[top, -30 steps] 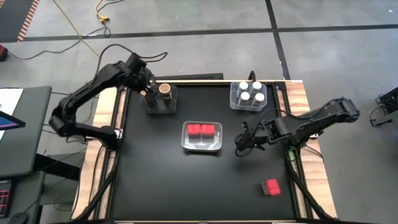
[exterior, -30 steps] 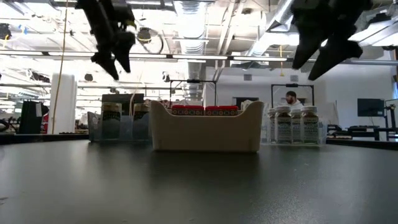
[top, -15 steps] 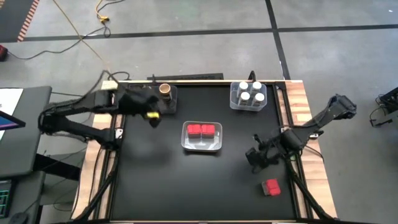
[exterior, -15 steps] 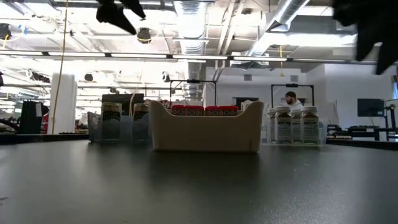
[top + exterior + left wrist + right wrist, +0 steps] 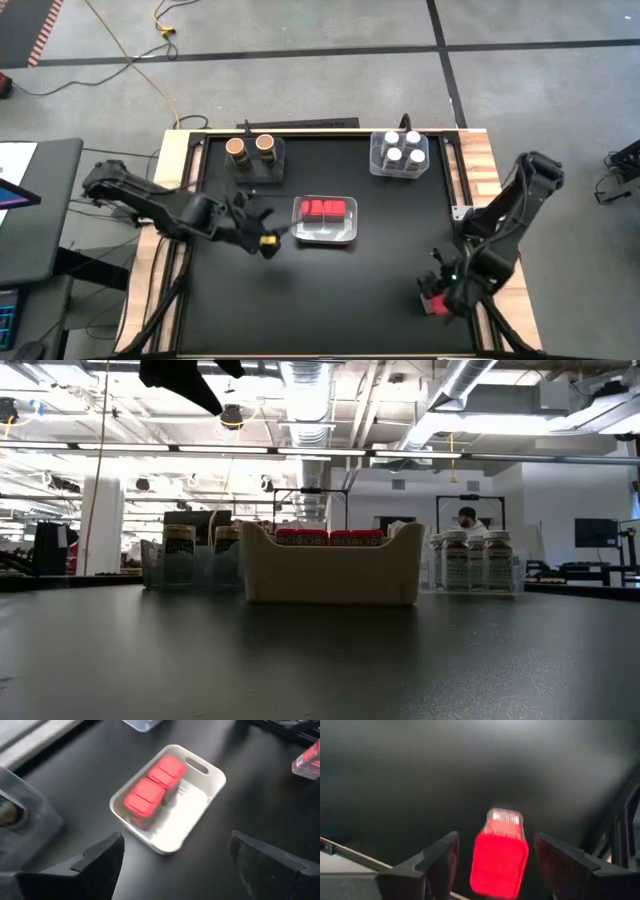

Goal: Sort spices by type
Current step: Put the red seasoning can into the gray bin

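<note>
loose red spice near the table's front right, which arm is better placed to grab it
Right. The right pincer hangs open directly over the loose red spice, which sits between its fingers in the right wrist view. The left pincer is across the table by the white tray, also open and holding nothing.

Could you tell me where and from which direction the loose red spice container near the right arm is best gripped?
Probably from above, across its two flat side faces. The red spice container is blocky, stands alone on the black table with nothing beside it, and the right hand is open with a finger on either side, already lined up for that grip.
</note>
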`<state>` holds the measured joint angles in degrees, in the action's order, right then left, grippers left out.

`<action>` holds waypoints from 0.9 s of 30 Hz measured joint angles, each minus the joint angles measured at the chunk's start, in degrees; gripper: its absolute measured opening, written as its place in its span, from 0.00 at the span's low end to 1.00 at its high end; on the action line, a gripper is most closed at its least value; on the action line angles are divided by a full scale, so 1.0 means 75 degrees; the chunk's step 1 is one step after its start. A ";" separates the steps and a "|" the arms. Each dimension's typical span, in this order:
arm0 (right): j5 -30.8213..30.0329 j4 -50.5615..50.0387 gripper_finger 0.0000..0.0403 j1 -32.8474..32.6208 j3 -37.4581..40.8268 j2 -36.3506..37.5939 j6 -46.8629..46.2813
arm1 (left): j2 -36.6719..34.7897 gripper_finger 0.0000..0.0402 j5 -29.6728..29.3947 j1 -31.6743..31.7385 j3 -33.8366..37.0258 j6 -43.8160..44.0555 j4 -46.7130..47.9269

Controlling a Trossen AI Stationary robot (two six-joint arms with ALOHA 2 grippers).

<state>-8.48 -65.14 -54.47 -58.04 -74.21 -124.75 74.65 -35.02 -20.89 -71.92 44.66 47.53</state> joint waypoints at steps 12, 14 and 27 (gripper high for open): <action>0.0351 0.0963 0.71 -0.0750 0.0000 -0.0891 -0.0647 | 0.0923 0.85 -0.0061 -0.0707 0.0003 0.0828 -0.0915; 0.0368 0.1044 0.71 -0.0750 -0.0005 -0.1020 -0.0647 | 0.0953 0.85 -0.0052 -0.0721 0.0006 0.0831 -0.0985; 0.0430 0.1119 0.71 -0.0724 0.0012 -0.1451 -0.0362 | 0.0940 0.85 -0.0054 -0.0725 0.0009 0.0884 -0.1136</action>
<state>-5.26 -56.75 -59.90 -57.95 -85.09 -127.47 81.70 -35.42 -26.33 -71.85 51.29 39.01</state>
